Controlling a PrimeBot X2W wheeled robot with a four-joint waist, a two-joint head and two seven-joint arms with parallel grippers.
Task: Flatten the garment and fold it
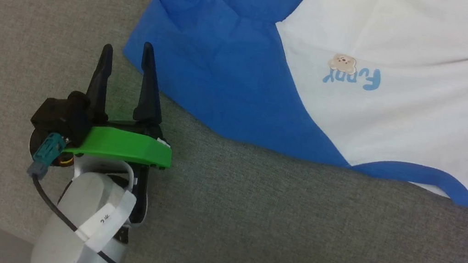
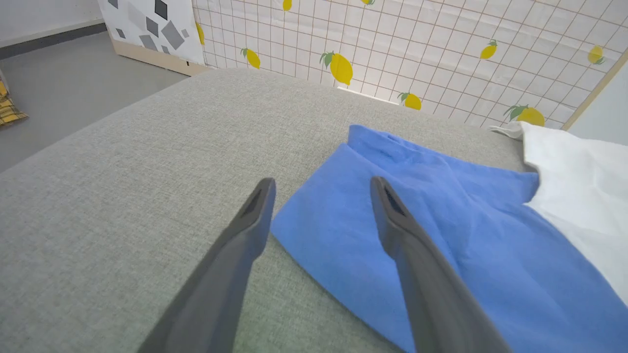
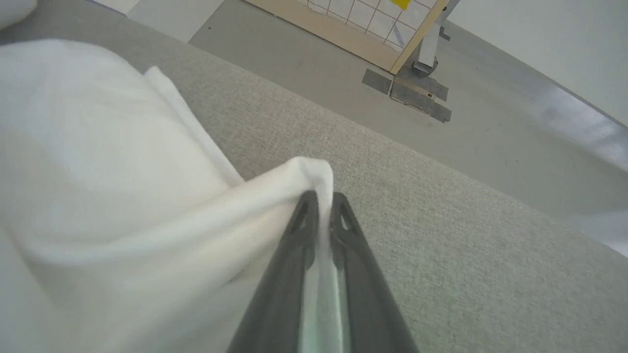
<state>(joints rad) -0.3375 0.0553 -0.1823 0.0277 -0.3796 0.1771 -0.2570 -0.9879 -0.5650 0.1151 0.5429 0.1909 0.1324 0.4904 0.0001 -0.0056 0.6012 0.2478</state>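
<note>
Where the right gripper [image 3: 324,197] rises from the bottom centre of its wrist view, its dark fingers are clamped on a raised fold of white cloth, part of the shirt [image 1: 413,51]. At the lower left of the head view the left gripper [image 1: 128,47] stands with fingers apart, holding nothing, tips just beside the sleeve [image 1: 216,64]. The shirt spreads across the upper right: creased white body, bright blue sleeve reaching upper centre, blue collar trim [image 1: 422,175] at lower right, and a small blue logo [image 1: 353,73] with a beige bear's face, upside down. It lies on a grey woven surface [image 1: 270,230].
</note>
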